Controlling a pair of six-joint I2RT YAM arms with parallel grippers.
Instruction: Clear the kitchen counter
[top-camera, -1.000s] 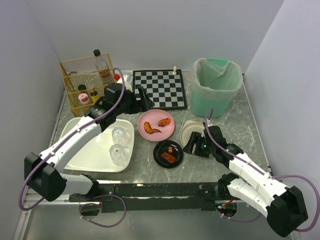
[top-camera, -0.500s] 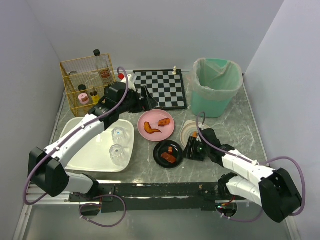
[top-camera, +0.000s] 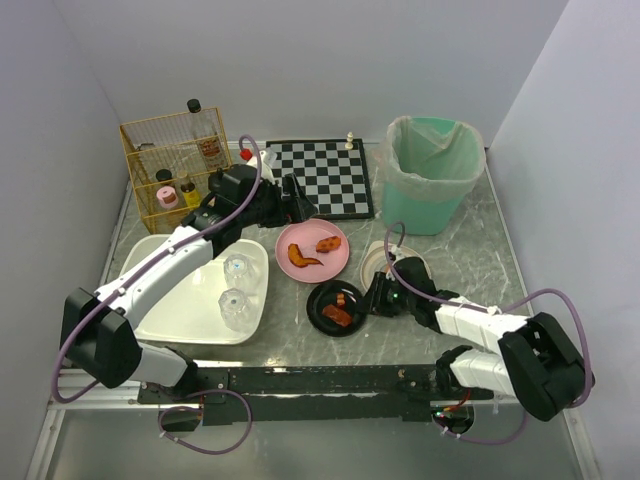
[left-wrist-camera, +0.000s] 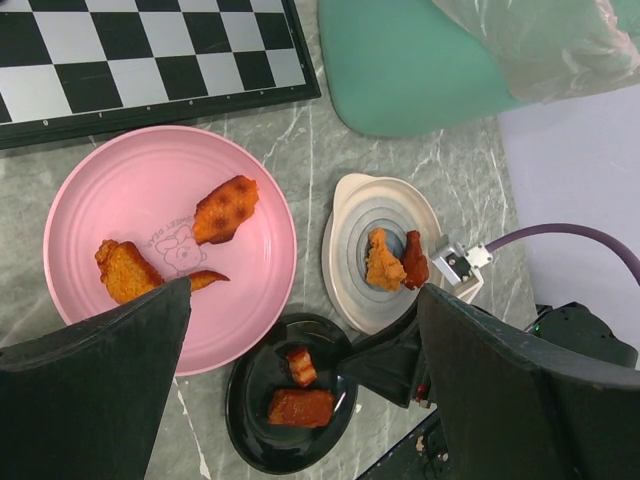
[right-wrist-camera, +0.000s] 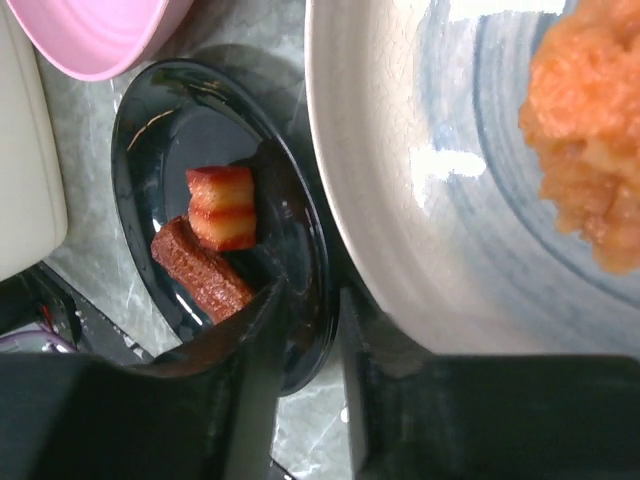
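The counter (top-camera: 500, 250) lies under both sets of jaws and carries three plates of leftovers, so the clearing looks far from done.

The right jaws sit low in the gap between the black plate (right-wrist-camera: 190, 130) and the white plate (right-wrist-camera: 400, 180). The black plate's rim runs into the narrow slot between them, and the white plate overhangs the outer finger. That placement suggests an edge grip on the black plate, probably to lift it and tip its two food pieces (right-wrist-camera: 220, 215) into the bin (top-camera: 430, 200). I cannot tell whether the jaws actually pinch the rim. There is little room here, and a finger might snag the white plate just beside it.

The left jaws are spread wide with nothing between them and held high. The pink plate (left-wrist-camera: 150, 190) lies below them toward one finger, the white plate toward the other, and the chessboard (left-wrist-camera: 150, 50) lies ahead of the tips. From there they look ready to drop onto either plate.

The right arm (top-camera: 470, 322) lies low and stretches across toward the middle, its wrist close to the counter. The left arm (top-camera: 160, 268) reaches forward over the tub (top-camera: 165, 310), its wrist raised and looking down.
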